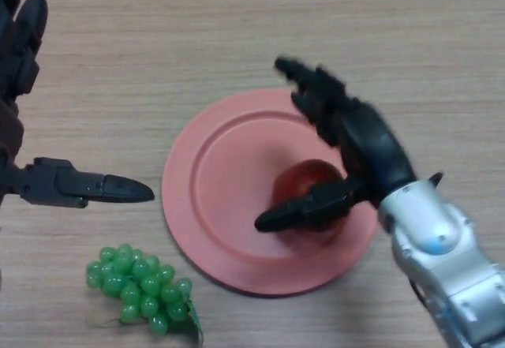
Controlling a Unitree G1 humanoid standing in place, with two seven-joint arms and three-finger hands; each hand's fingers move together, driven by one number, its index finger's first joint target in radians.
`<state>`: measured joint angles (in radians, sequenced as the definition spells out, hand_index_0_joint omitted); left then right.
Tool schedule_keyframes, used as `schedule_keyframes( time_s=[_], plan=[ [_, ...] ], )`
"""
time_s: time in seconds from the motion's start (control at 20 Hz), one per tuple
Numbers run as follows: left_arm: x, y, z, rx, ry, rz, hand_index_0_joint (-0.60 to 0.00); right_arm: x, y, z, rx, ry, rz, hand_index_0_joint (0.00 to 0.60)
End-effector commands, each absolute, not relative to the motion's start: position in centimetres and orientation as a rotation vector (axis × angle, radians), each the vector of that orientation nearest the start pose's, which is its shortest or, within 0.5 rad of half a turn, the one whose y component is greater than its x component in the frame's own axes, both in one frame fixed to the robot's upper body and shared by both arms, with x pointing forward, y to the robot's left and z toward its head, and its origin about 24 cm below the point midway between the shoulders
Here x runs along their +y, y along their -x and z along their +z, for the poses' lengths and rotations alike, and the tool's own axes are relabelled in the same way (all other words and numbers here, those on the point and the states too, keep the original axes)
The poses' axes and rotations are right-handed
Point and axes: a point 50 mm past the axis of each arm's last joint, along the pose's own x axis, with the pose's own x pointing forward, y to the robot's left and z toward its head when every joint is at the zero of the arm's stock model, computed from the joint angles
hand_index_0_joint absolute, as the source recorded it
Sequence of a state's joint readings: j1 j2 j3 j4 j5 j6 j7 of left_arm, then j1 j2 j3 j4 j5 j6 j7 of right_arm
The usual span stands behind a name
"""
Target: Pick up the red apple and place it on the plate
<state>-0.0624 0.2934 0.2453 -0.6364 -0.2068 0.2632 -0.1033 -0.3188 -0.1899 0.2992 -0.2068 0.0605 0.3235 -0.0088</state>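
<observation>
The red apple [303,177] rests on the right part of the pink plate [225,178] in the head view. My right hand [364,144] hovers over it, coming in from the lower right. Its fingers stretch straight toward the plate's far rim, and its thumb points left along the apple's near side. The hand is open, and its palm and thumb hide part of the apple. My left hand [65,184] shows at the left edge, open, with its thumb pointing right toward the plate and nothing in it.
A bunch of green grapes [139,286] lies on the wooden table [237,24] near the front edge, just left of the plate's near rim and below my left thumb.
</observation>
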Motion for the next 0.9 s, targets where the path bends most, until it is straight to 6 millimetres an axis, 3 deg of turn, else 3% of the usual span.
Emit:
schedule_keyframes(
  time_s=[0.05, 0.3, 0.5, 0.9],
  plan=[
    [20.8, -20.7, 21.9, -0.655, -0.253, -0.009, 0.0, -10.1, -27.4, 17.6, -0.366, 0.11, 0.334, 0.0],
    [21.2, -20.2, 22.3, -0.635, -0.246, -0.034, 0.0, -12.8, -24.2, 19.8, -0.442, 0.091, 0.328, 0.0],
    [21.2, -19.8, 21.9, -0.617, -0.192, -0.067, 0.0, -14.7, -21.8, 20.4, -0.482, 0.124, 0.284, 0.0],
    [19.6, -19.7, 20.6, -0.58, -0.156, -0.109, 0.0, -16.3, -19.8, 20.9, -0.552, 0.13, 0.214, 0.0]
  ],
)
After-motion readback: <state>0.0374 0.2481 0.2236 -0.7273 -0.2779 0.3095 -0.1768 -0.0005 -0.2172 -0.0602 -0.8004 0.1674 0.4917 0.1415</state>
